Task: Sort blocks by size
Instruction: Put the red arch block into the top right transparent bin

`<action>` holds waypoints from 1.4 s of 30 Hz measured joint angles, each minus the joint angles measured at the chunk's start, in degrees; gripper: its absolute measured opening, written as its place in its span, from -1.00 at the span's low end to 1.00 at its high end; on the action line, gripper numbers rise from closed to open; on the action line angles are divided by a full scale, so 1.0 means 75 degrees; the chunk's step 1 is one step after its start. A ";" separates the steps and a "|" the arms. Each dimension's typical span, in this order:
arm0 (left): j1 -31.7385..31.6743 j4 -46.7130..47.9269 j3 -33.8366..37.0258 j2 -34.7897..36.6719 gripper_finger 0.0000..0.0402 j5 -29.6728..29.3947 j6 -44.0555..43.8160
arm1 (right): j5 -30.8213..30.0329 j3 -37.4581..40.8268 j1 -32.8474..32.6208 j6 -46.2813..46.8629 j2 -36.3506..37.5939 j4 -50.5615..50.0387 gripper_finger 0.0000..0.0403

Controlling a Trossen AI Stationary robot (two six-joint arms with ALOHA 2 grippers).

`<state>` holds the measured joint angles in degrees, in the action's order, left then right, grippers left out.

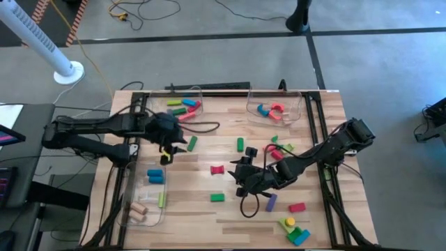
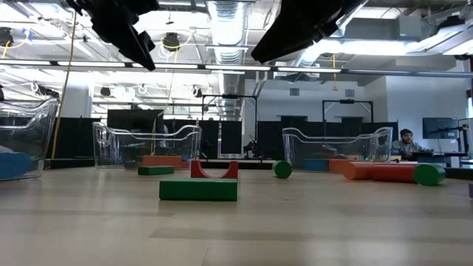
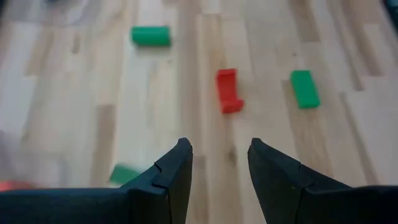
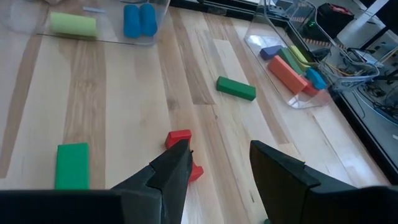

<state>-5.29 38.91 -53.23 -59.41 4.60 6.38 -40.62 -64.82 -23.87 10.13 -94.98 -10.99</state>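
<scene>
Blocks, partly sorted. Binned so far: a mixed lot of long bars, green, yellow, red and blue, in the far-left bin [image 1: 182, 91]; red and blue arches in the far-right bin [image 1: 301, 101]; blue cylinders, a pale green bar and plain wood cylinders in the long bin [image 1: 131, 183] at the left edge.

Loose on the table [image 1: 188, 209], still to be sorted: green bar [image 1: 191, 143] just beside the left gripper; green cylinder [image 1: 240, 144] mid-table; red spool block [image 1: 217, 169] near the middle; green block [image 1: 217, 198] nearer the front; purple block [image 1: 271, 202] and red block [image 1: 297, 207] to the right; a red and green cluster [image 1: 281, 150] under the right arm; a small yellow, green and blue pile [image 1: 295, 231] at the front right corner.

Left gripper [image 1: 167, 155]: over the table near the long bin, fingers apart, nothing between them.

Right gripper [image 4: 214, 165]: well above the middle, just beside the red spool block, fingers spread, empty.

Judgement: roughly half done; about a dozen pieces remain out, the red spool block the likely next pick.
</scene>
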 joint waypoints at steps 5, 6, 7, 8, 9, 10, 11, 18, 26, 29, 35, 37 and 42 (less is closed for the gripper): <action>0.0818 -0.0791 0.0389 -0.0163 -0.26 0.0003 -0.0329 | 0.0028 0.0000 -0.0013 0.0057 0.0000 -0.0125 -0.02; 0.0969 -0.0958 0.0393 -0.0227 -0.26 0.0004 -0.0369 | 0.0031 0.0000 -0.0013 0.0082 0.0000 -0.0160 -0.02; 0.1121 -0.1045 0.0393 -0.0284 -0.26 0.0002 -0.0405 | 0.0039 0.0000 -0.0013 0.0086 0.0001 -0.0171 -0.02; 0.1275 -0.1041 0.0397 -0.0370 -0.26 -0.0006 -0.0451 | 0.0041 0.0000 -0.0013 0.0085 0.0000 -0.0179 -0.02; 0.1426 -0.1093 0.0407 -0.0477 -0.26 -0.0009 -0.0500 | 0.0044 0.0000 -0.0013 0.0105 0.0003 -0.0215 -0.02; 0.1577 -0.1256 0.0407 -0.0582 -0.26 -0.0006 -0.0520 | 0.0043 0.0000 -0.0013 0.0136 0.0001 -0.0258 -0.02; 0.1730 -0.1420 0.0405 -0.0679 -0.26 -0.0004 -0.0518 | 0.0044 0.0000 -0.0013 0.0157 0.0000 -0.0291 -0.02; 0.2530 -0.2099 0.0404 -0.1526 -0.26 -0.0003 -0.0383 | 0.0047 0.0000 -0.0084 0.0619 0.0000 -0.0832 -0.02; 0.2828 -0.2553 0.0404 -0.2080 -0.26 -0.0007 -0.0363 | -0.0093 0.0001 -0.0383 0.0845 0.0014 -0.1385 -0.02; 0.2909 -0.2641 0.0404 -0.2100 -0.26 -0.0064 -0.0332 | -0.0542 0.0000 -0.0465 0.0648 0.0014 -0.1395 -0.02; 0.2926 -0.2967 0.0401 -0.2096 -0.26 -0.0198 -0.0287 | -0.0825 -0.0099 -0.0459 0.0271 0.0023 -0.1507 -0.02; 0.2964 -0.2962 0.0398 -0.2096 -0.26 -0.0196 -0.0293 | -0.0777 -0.0099 -0.0391 0.0270 0.0023 -0.1546 -0.02; 0.3086 -0.3021 0.0398 -0.2099 -0.26 -0.0332 -0.0290 | 0.0399 -0.0057 -0.0106 -0.0071 0.0023 -0.1729 -0.02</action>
<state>17.85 16.25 -50.24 -75.16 2.11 4.21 -37.63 -65.24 -24.67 9.60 -94.80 -23.95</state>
